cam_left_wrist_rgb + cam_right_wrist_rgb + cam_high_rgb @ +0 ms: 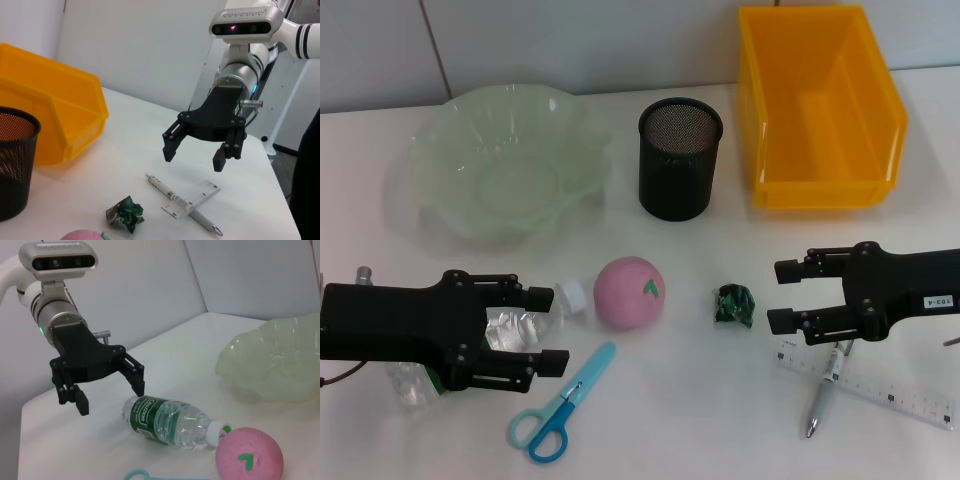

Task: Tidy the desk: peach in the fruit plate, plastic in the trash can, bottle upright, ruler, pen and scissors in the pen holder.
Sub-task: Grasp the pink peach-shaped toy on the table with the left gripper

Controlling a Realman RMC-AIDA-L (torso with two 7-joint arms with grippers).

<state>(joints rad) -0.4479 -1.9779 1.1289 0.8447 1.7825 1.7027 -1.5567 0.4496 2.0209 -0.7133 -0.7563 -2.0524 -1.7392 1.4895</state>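
White counter [720, 400], nothing tidied yet. Left claw [525, 330] hangs spread wide and empty above the lying water bottle [170, 421], whose long axis runs from the claw's base out toward the pink peach [629, 292], cap [571, 296] just beside it; the fingers straddle the bottle's body. Right claw [790, 295], also spread and empty, hovers over the far end of the ruler [870, 388] and pen [825, 395], crumpled green plastic [734, 304] just ahead of its tips.
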